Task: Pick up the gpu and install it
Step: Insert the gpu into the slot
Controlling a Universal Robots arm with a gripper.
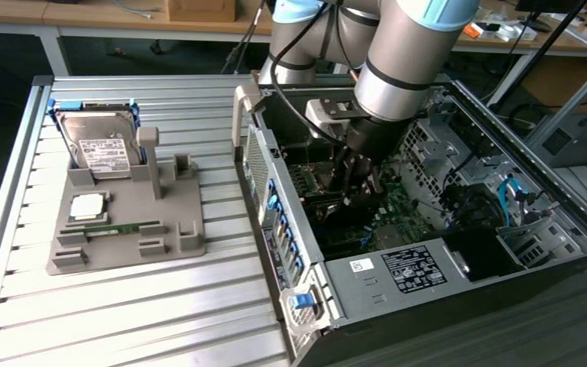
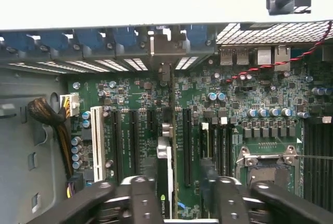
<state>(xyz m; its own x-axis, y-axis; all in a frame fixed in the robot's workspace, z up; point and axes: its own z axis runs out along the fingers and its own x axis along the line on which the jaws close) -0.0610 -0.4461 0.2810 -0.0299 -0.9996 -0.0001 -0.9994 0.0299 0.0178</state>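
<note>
The arm (image 1: pixel 406 53) reaches down into the open computer case (image 1: pixel 426 229), which lies on its side on the slatted bench (image 1: pixel 120 321); the arm's lower body covers much of the case interior in the exterior view, so the card slots beneath it cannot be made out there. On the exterior view's left, a grey holder tray (image 1: pixel 131 229) carries a hard drive (image 1: pixel 100 149) standing upright, a processor chip (image 1: pixel 88 205) lying flat and a narrow memory stick (image 1: pixel 120 228). In the wrist view, the motherboard (image 2: pixel 250 104) lies face-on with its long black expansion slots (image 2: pixel 186 146) running toward the rear bracket openings. The gpu (image 2: pixel 165 182) stands on edge in the slot area of the motherboard, seen as a thin strip with a green logo near its lower end; its fan face cannot be seen, and whether it is fully seated cannot be told. The end effector (image 2: pixel 179 198) is spread wide, its fingers (image 2: pixel 143 200) standing one on each side of the gpu, just beside it, with a gap visible on at least one side; the finger roots are cut off at the frame edge.
</note>
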